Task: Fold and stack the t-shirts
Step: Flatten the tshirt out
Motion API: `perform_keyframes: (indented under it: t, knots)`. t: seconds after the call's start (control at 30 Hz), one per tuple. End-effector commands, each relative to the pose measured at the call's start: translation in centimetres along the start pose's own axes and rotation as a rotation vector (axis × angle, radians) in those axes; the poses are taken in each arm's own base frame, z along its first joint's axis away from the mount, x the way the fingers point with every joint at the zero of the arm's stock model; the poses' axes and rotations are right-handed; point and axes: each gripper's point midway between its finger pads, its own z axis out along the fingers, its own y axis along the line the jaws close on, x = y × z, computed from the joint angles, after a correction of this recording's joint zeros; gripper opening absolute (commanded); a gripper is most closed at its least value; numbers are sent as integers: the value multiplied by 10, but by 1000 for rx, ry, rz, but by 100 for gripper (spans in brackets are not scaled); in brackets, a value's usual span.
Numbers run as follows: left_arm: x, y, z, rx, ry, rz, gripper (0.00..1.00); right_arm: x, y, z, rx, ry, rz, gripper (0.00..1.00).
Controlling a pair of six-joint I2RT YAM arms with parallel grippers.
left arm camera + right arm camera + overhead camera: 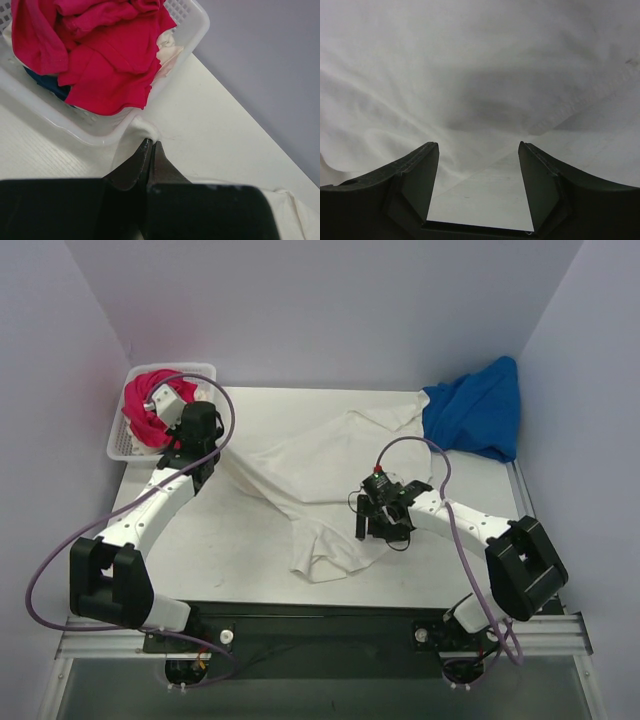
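A large white t-shirt [320, 465] lies crumpled across the middle of the table. My left gripper [207, 448] is shut on a small raised fold of its edge [146, 131], right beside the basket's corner. My right gripper [385, 525] is open low over the shirt's near part. Bare table shows between its fingers [425, 175], and the white cloth [470, 75] lies just ahead of them. A bright blue t-shirt [475, 410] is heaped at the back right. A magenta-pink t-shirt [105, 65] fills the basket, and a bit of dark blue cloth [47, 85] shows under it.
The white lattice basket [118, 440] stands at the back left corner, with its rim [197, 22] close to my left fingertips. Lilac walls enclose the table at the back and on both sides. A purple cable loops over each arm.
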Motion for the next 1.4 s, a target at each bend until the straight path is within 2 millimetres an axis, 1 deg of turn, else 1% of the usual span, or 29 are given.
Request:
perform_keyframes:
  t: [0.0, 0.03, 0.2, 0.27, 0.3, 0.33, 0.4, 0.43, 0.47, 0.53, 0.6, 0.67, 0.7, 0.77, 0.8, 0.87, 0.9, 0.93, 1.0, 1.03, 1.07, 1.1, 1.13, 1.2, 1.23, 1.27, 1.3, 1.33, 1.37]
  knots:
    - [-41, -21, -6, 58, -88, -75, 0, 19, -15, 8, 81, 62, 12, 65]
    - [-41, -20, -5, 57, -87, -74, 0, 22, -17, 13, 95, 80, 12, 65]
    - [-43, -18, -5, 55, -87, -70, 0, 24, -15, 24, 113, 119, 22, 59]
    - [-45, -16, -6, 55, -89, -72, 0, 25, -16, 28, 123, 135, 25, 53]
    - [-46, -16, -6, 55, -90, -71, 0, 25, -16, 29, 121, 141, 31, 49]
    - [-47, -15, -6, 52, -92, -72, 0, 27, -18, 31, 126, 151, 39, 36]
    - [-49, -14, -6, 52, -95, -72, 0, 27, -21, 32, 133, 160, 55, 20]
    - [-49, -13, -5, 47, -94, -69, 0, 26, -24, 31, 138, 153, 63, 8]
    - [-51, -13, -7, 50, -97, -70, 0, 25, -30, 30, 148, 152, 80, 2]
    - [-51, -10, -6, 43, -98, -67, 0, 19, -37, 25, 156, 136, 100, 0]
    - [-51, -9, -5, 40, -97, -63, 0, 3, -50, 18, 173, 101, 137, 0]
    - [-51, -6, -5, 35, -97, -60, 0, -14, -62, 8, 184, 58, 142, 0]
    - [-50, -6, -4, 36, -95, -59, 0, -31, -72, 2, 197, 23, 176, 0]
    - [-45, -5, -4, 38, -84, -55, 0, -52, -84, -8, 210, -24, 180, 0]
    - [-44, -4, -3, 38, -79, -54, 0, -73, -91, -16, 209, -64, 216, 0]
    - [-37, -2, -3, 36, -60, -49, 0, -92, -98, -21, 208, -90, 218, 0]
    - [-35, 0, -3, 33, -52, -49, 0, -104, -100, -26, 209, -113, 221, 0]
    - [-31, 1, -3, 33, -38, -43, 0, -123, -102, -32, 207, -149, 233, 0]
    - [-21, 6, -3, 22, -16, -36, 0, -146, -103, -40, 191, -186, 254, 0]
    - [-15, 9, -3, 19, -4, -32, 0, -167, -98, -49, 157, -224, 266, 0]
    - [-8, 14, -2, 8, 10, -30, 0, -178, -97, -52, 153, -243, 272, 0]
    - [-5, 16, -3, 4, 16, -33, 0, -188, -93, -55, 142, -259, 272, 0]
    - [0, 18, -3, 4, 30, -28, 0, -208, -85, -58, 112, -279, 251, 0]
    - [9, 23, -3, -5, 48, -24, 0, -226, -79, -54, 100, -290, 237, 0]
    - [14, 25, -2, -12, 56, -20, 0, -241, -76, -44, 96, -287, 217, 0]
    - [17, 27, -2, -16, 61, -17, 0, -249, -76, -39, 99, -288, 209, 0]
    - [21, 30, -1, -22, 67, -14, 0, -250, -77, -17, 116, -250, 201, 0]
    - [24, 30, 0, -21, 75, -10, 0, -255, -77, -9, 115, -242, 195, 0]
    - [30, 31, 1, -25, 84, -6, 0, -271, -74, -8, 85, -258, 200, 0]
